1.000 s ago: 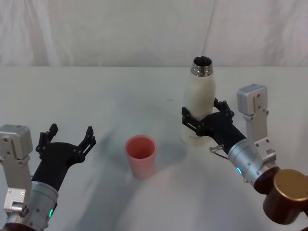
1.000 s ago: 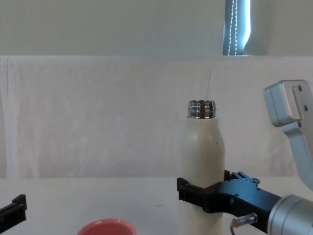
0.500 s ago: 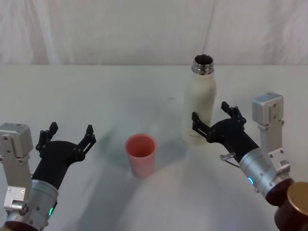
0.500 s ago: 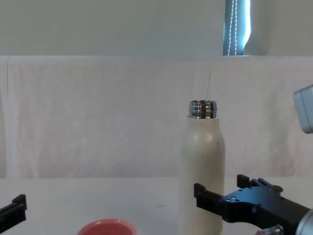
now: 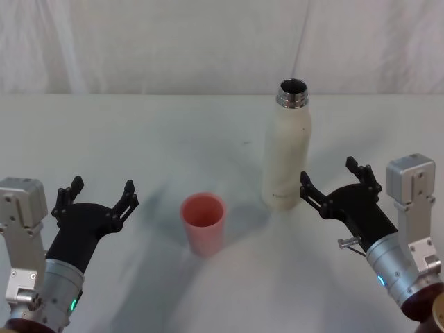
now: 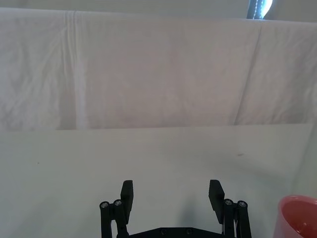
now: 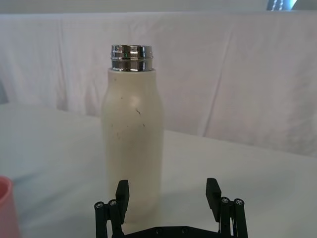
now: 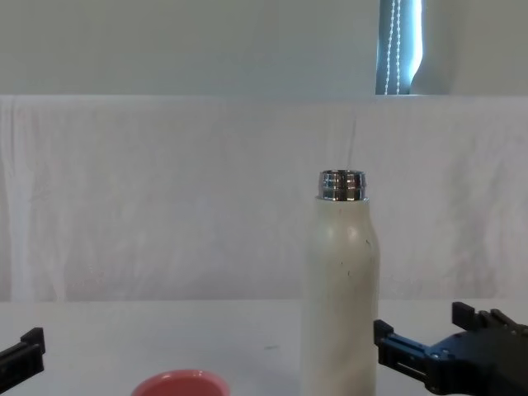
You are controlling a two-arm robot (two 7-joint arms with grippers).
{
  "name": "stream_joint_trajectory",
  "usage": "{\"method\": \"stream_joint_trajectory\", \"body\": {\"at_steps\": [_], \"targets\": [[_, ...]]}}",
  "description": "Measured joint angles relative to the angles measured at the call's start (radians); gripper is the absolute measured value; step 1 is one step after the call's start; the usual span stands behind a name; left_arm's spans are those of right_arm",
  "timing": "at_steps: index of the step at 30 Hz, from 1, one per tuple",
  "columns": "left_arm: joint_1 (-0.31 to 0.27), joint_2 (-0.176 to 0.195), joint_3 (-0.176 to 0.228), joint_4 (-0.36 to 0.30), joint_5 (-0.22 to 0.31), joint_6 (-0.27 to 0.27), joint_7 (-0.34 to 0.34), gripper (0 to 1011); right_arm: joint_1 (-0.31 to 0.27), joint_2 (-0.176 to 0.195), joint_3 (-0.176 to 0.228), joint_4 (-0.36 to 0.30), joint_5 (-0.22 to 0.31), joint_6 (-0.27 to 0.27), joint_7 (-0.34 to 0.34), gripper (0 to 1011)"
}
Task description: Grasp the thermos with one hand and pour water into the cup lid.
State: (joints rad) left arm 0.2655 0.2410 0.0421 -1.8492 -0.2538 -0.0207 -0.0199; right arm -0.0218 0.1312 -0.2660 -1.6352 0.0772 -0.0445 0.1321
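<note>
The thermos (image 5: 286, 151) stands upright on the white table, cream-white with an open steel neck (image 7: 131, 57); it also rises in the chest view (image 8: 341, 297). My right gripper (image 5: 334, 182) is open, a short way off to the thermos's right and nearer me, touching nothing. The pink cup lid (image 5: 203, 223) stands upright left of the thermos, its rim low in the chest view (image 8: 180, 384). My left gripper (image 5: 97, 193) rests open, left of the cup lid, empty.
A white cloth backdrop (image 5: 173, 41) hangs behind the table's far edge. The white tabletop (image 5: 159, 139) spreads between and beyond the cup lid and thermos.
My right gripper has let go of the thermos and drawn back to the right and toward me. The thermos stays standing; the left arm and cup lid have not moved.
</note>
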Motion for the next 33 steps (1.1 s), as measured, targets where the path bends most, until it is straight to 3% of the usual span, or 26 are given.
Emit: {"method": "stream_joint_trajectory", "body": {"at_steps": [15,33], "targets": [[0.0,0.0,0.0,0.0,0.0,0.0,0.0,1001,-0.062,-0.032,0.0,-0.035,-0.154,-0.007,-0.078,1001],[0.0,0.0,0.0,0.0,0.0,0.0,0.0,1001,-0.069,-0.063,0.012,-0.025,-0.217,-0.004,-0.076,1001]]}}
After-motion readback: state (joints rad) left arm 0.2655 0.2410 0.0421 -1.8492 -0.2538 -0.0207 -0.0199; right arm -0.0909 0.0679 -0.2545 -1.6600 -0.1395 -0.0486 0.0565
